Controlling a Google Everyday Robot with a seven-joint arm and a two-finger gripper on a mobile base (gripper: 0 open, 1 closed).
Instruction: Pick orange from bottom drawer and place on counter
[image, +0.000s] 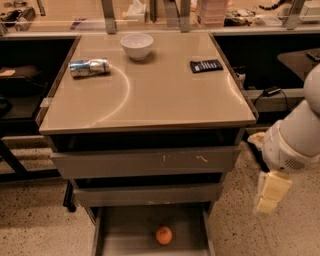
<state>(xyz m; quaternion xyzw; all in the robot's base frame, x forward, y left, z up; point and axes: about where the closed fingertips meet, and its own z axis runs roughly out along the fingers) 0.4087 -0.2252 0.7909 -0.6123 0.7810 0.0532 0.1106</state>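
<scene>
The orange (164, 235) lies on the flat grey floor of the open bottom drawer (120, 235), near the middle and towards the front. The tan counter (150, 85) is the cabinet top above the three drawers. My gripper (271, 193) hangs on the white arm (295, 135) to the right of the cabinet, at about the height of the counter top. It is above and well to the right of the orange, outside the drawer, and holds nothing that I can see.
On the counter stand a white bowl (137, 46) at the back, a crushed can (89, 67) lying at the left, and a dark flat packet (206, 65) at the right. The two upper drawers (145, 162) are nearly closed. Dark benches flank the cabinet on both sides.
</scene>
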